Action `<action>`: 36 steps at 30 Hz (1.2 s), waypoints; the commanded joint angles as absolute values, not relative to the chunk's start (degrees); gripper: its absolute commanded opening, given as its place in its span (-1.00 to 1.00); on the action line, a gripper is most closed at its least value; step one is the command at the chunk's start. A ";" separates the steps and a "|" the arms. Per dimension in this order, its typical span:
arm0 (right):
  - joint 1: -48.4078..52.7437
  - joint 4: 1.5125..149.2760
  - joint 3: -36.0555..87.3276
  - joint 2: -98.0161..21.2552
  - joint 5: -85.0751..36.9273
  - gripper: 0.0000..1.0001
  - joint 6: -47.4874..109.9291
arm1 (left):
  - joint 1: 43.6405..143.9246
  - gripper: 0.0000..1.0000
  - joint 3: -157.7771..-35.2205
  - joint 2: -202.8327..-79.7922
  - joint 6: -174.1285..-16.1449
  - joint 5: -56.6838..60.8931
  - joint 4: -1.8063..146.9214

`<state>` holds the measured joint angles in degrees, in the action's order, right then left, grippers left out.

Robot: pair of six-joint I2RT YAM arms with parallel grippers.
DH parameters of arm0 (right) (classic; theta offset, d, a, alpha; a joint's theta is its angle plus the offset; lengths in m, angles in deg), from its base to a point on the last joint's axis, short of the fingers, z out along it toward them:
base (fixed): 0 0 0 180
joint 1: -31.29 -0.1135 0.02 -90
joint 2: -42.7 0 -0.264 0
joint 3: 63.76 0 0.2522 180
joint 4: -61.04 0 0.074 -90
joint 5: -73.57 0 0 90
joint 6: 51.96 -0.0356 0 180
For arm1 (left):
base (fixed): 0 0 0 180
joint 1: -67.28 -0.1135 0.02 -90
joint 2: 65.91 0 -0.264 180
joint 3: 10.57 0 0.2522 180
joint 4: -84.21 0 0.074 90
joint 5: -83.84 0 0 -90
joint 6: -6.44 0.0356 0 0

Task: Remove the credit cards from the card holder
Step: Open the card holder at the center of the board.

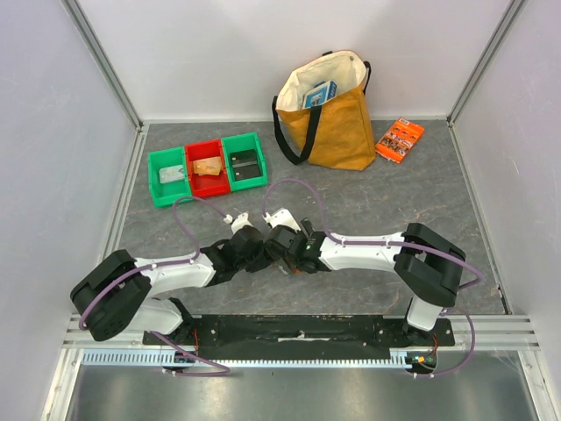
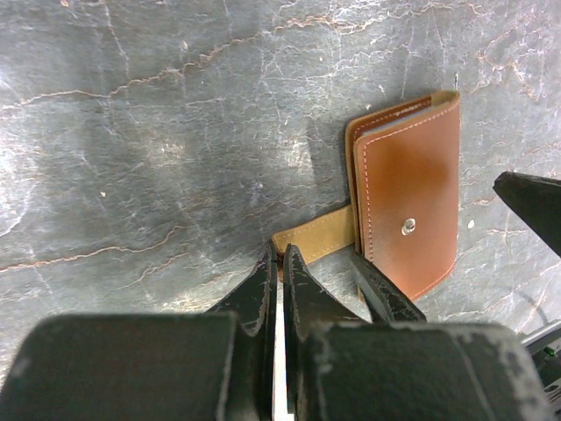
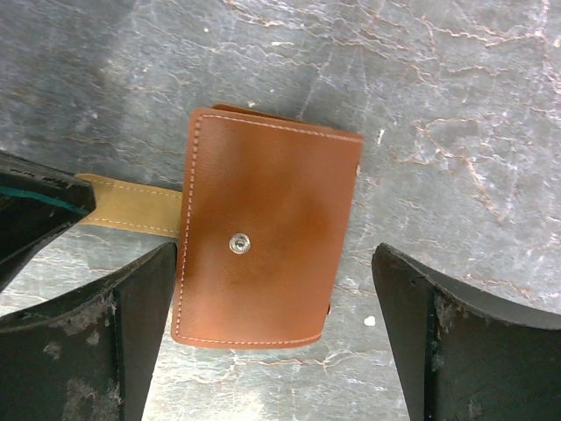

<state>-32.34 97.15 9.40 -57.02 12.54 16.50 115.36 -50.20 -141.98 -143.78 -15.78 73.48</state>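
The card holder (image 3: 267, 254) is a brown leather wallet lying folded shut on the grey table, its snap stud facing up. A tan tab (image 3: 136, 210) sticks out from its left edge. My left gripper (image 2: 280, 253) is shut, its tips pinched on the end of that tab (image 2: 316, 235). My right gripper (image 3: 273, 254) stands wide open just above the holder, one finger (image 3: 140, 324) at its left edge and the other well off its right edge. The credit cards are hidden inside the shut holder. From above, both grippers (image 1: 270, 246) meet at the table's middle front.
Green and red bins (image 1: 207, 169) stand at the back left with small items inside. A yellow tote bag (image 1: 329, 110) stands at the back centre, and an orange printed packet (image 1: 400, 139) lies to its right. Walls enclose the table on three sides.
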 commanded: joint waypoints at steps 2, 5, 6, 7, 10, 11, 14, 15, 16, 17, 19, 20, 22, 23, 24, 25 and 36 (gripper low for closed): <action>-32.60 100.72 11.96 -54.51 19.07 0.96 15.97 | 114.83 -0.96 -48.76 -141.93 -144.55 -15.30 71.24; -32.51 102.65 12.84 -52.32 21.27 0.93 16.68 | 114.74 -0.96 -48.76 -141.76 -144.20 -15.39 70.90; -32.43 103.01 12.84 -51.61 21.79 0.91 16.94 | 114.66 -0.96 -48.85 -141.84 -144.11 -15.30 70.81; -32.16 103.10 13.02 -50.91 21.89 0.88 17.20 | 114.57 -0.97 -48.85 -141.84 -143.94 -15.21 70.81; -30.94 103.45 12.93 -49.59 21.71 0.81 17.73 | 114.31 -0.96 -48.85 -141.84 -143.59 -14.95 70.81; -30.32 103.45 12.76 -49.41 21.62 0.79 17.99 | 114.22 -0.96 -48.85 -141.84 -143.59 -14.77 70.81; -27.95 103.45 11.88 -49.58 21.19 0.73 18.61 | 113.95 -0.96 -48.85 -141.41 -143.24 -14.68 70.81; -27.16 103.54 11.62 -49.58 21.10 0.71 18.79 | 113.69 -0.96 -48.85 -141.14 -143.06 -14.77 69.41; -26.28 103.37 11.00 -49.41 20.92 0.67 18.96 | 113.60 -0.96 -48.85 -140.79 -142.97 -14.77 69.05; -25.49 102.84 10.13 -49.24 20.49 0.61 19.22 | 113.43 -0.96 -48.76 -140.53 -142.80 -14.86 68.87; -23.65 101.79 8.46 -48.71 18.30 0.53 19.66 | 113.08 -0.96 -48.68 -139.91 -142.45 -14.94 68.35; -22.51 101.00 7.58 -48.53 17.67 0.51 19.84 | 112.90 -0.96 -48.68 -139.74 -142.27 -15.03 68.08; -20.57 99.85 5.82 -48.18 16.00 0.44 20.28 | 112.29 -0.96 -48.50 -139.12 -141.92 -15.03 67.64; -19.43 99.15 4.86 -47.83 15.04 0.39 20.63 | 111.94 -0.97 -48.33 -138.95 -141.74 -15.03 67.47; -18.81 97.49 3.80 -47.65 13.55 0.31 20.89 | 111.67 -0.97 -48.24 -138.77 -141.57 -14.95 67.38; -18.28 96.34 2.75 -47.56 12.58 0.29 21.07 | 111.32 -0.96 -48.06 -138.59 -141.39 -14.86 67.38; -17.40 87.98 -3.85 -49.23 3.78 0.26 20.19 | 107.72 -0.75 -50.43 -135.35 -138.32 -14.50 61.85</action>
